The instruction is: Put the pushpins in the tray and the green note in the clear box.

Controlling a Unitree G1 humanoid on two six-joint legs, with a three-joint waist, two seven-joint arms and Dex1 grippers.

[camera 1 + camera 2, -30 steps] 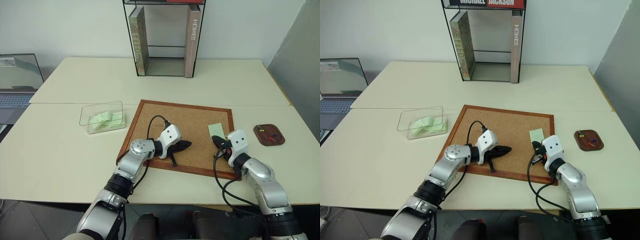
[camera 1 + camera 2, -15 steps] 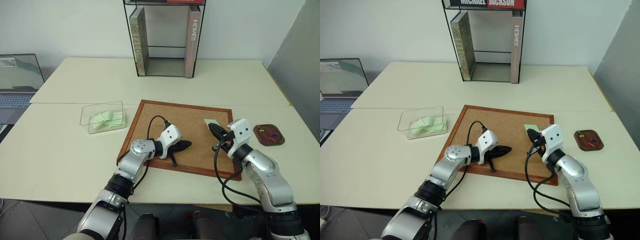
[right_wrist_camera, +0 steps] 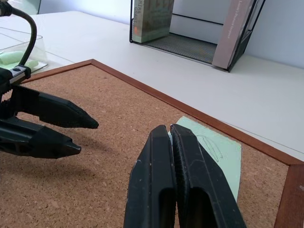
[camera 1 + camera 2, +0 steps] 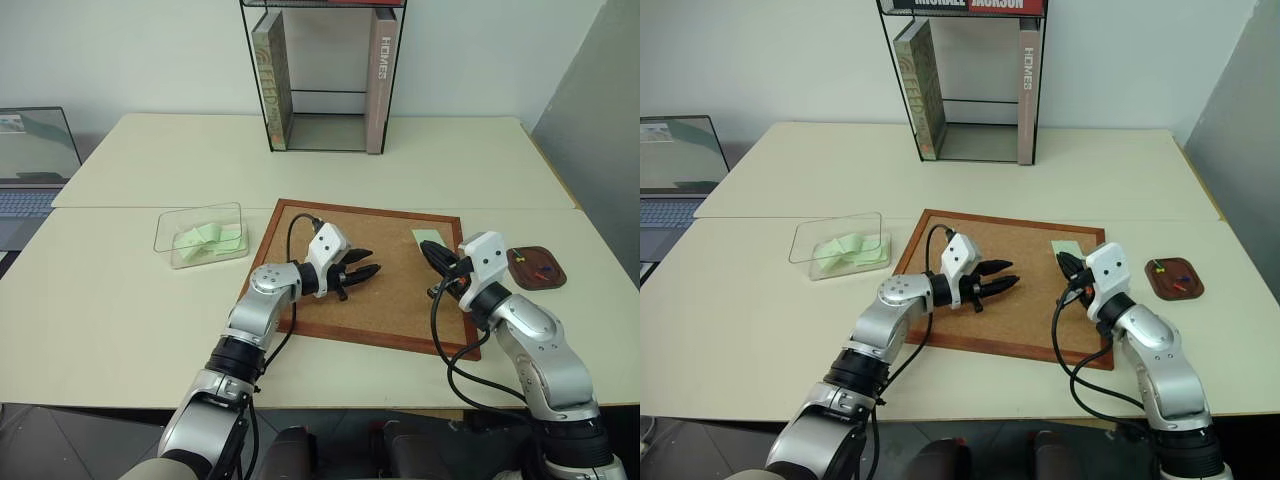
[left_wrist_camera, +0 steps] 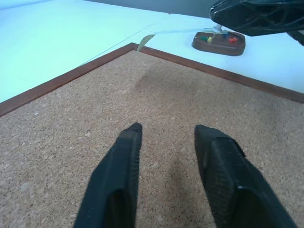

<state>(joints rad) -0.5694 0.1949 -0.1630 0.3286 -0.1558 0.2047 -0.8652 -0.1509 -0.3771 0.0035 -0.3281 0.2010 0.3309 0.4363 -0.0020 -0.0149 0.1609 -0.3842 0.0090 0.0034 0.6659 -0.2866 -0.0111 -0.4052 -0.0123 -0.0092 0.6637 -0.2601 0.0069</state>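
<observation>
Two claws over the corkboard, a green note pinched at the right.

Centre frame, the left claw [image 4: 366, 263] hangs with fingers parted and empty; the right claw [image 3: 170, 130] is pressed shut on the green note [image 3: 217, 153]. The clear box [image 4: 200, 235] sits left on the counter [image 4: 120, 300], the tray [image 4: 536, 268] with pushpins [image 4: 541, 269] far right.

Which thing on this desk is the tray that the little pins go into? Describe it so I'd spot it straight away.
Start at the big wood-framed corkboard in the middle of the table. Just past its edge on the robot's right, lying apart from the frame on the bare tabletop, sits the tray. It is a small, shallow, dark reddish-brown dish with rounded corners, holding a few tiny coloured pushpins, unlike the clear box on the other side.
</observation>
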